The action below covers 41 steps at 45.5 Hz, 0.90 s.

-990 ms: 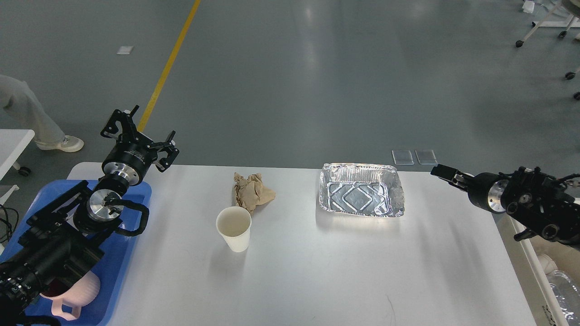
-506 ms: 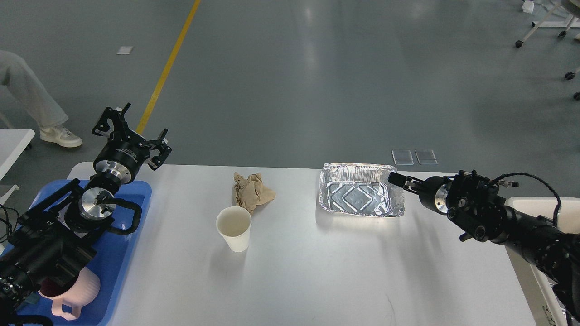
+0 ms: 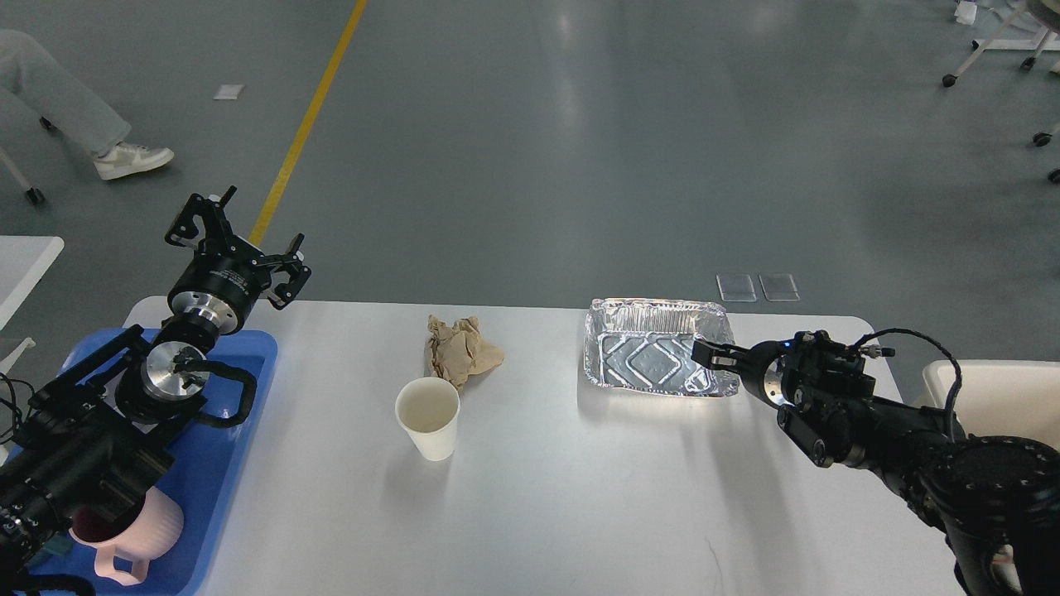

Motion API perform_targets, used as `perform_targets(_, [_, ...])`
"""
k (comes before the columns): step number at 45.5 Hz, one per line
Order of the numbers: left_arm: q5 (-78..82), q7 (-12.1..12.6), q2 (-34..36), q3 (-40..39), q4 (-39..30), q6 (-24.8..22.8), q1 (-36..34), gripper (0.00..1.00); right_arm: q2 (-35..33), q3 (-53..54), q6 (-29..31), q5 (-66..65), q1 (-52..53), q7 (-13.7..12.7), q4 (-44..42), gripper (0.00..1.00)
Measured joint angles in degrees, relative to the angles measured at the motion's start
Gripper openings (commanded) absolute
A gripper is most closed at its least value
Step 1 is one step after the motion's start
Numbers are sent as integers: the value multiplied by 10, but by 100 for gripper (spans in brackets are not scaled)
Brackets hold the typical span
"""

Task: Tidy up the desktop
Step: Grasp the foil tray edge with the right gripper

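Note:
The white desktop (image 3: 580, 497) carries a crumpled brown paper (image 3: 460, 351), a white paper cup (image 3: 427, 418) standing upright just in front of it, and an empty foil tray (image 3: 646, 356) further right. My left gripper (image 3: 240, 248) is open and empty, raised above the table's far left corner. My right gripper (image 3: 706, 354) reaches in from the right and sits at the foil tray's right near corner. It is small and dark, so I cannot tell its fingers apart or whether it touches the tray.
A blue tray (image 3: 228, 463) lies on the table's left end under my left arm, with a pink mug (image 3: 137, 538) in it. A white bin (image 3: 985, 385) stands off the right edge. A smaller white table (image 3: 25, 252) and a person's leg (image 3: 74, 116) are at far left.
My right arm has swung left, bringing its gripper from above the table's far right corner to the foil tray's right near corner. My left gripper shifted slightly left. The person walked further away.

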Motion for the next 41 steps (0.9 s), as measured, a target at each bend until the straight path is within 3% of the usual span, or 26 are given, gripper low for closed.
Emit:
perform_targets(7, [0, 0, 0, 1, 0, 0, 0, 98, 1, -10, -5, 0, -4, 0, -4, 78])
perform_targets(19, [0, 0, -1, 3, 0, 0, -1, 98, 20, -31, -20, 3, -18, 0, -30, 59])
perform_targets(23, [0, 0, -2, 3, 1, 0, -1, 98, 35, -34, -21, 9, -21, -1, -54, 44])
perform_targets(28, [0, 0, -2, 4, 1, 0, -1, 98, 43, -34, -18, 27, -21, -2, -65, 38])
perform_targets(31, [0, 0, -2, 4, 1, 0, -1, 98, 45, -34, -16, 45, -21, -2, -66, 22])
perform_targets(33, [0, 0, -2, 4, 1, 0, -1, 98, 45, -34, -15, 54, -20, -2, -66, 2])
perform_targets(41, [0, 0, -3, 5, 1, 0, -1, 98, 46, -34, -5, 65, -20, -1, -62, 0])
